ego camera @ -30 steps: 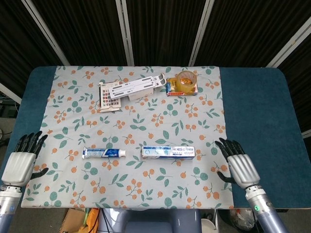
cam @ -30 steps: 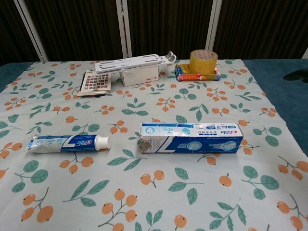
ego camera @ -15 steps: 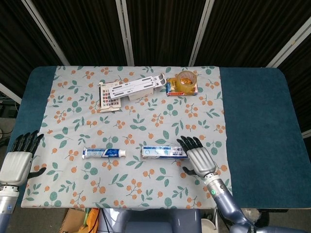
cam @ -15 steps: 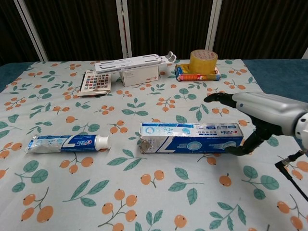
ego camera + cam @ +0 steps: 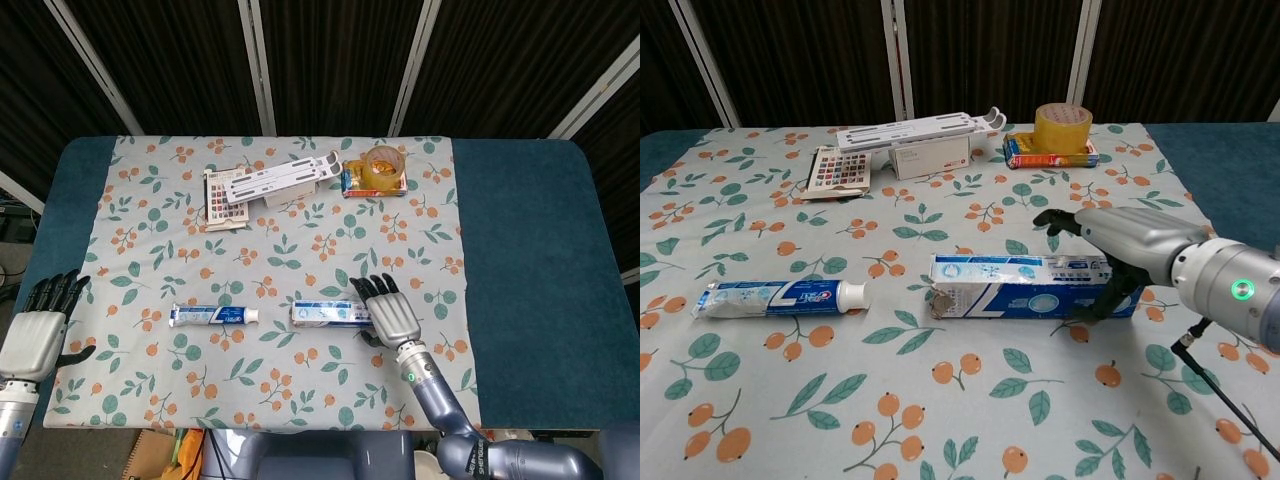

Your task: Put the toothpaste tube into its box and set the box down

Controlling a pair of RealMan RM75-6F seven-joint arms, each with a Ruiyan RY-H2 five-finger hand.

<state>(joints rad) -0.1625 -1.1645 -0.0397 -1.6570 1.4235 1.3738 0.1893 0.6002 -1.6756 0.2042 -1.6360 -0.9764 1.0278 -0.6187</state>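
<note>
The blue-and-white toothpaste tube (image 5: 213,315) lies flat on the floral cloth, cap pointing right, also seen in the chest view (image 5: 780,297). Just right of it lies its long box (image 5: 325,313) with the open flap end (image 5: 945,300) facing the tube. My right hand (image 5: 392,312) covers the box's right end; in the chest view the right hand (image 5: 1120,243) arches over the box top with fingers spread and the thumb down at the front side. It has no firm hold on the box. My left hand (image 5: 35,335) rests open off the cloth's left edge, far from the tube.
At the back stand a yellow tape roll (image 5: 1062,125) on a small flat packet (image 5: 1025,155), a white folding stand (image 5: 920,130) over a white carton, and a colour-swatch card (image 5: 838,170). Blue table surface (image 5: 530,250) lies right of the cloth.
My right hand has moved left from the cloth's right edge onto the right end of the box. The left hand, tube and box have stayed put.
</note>
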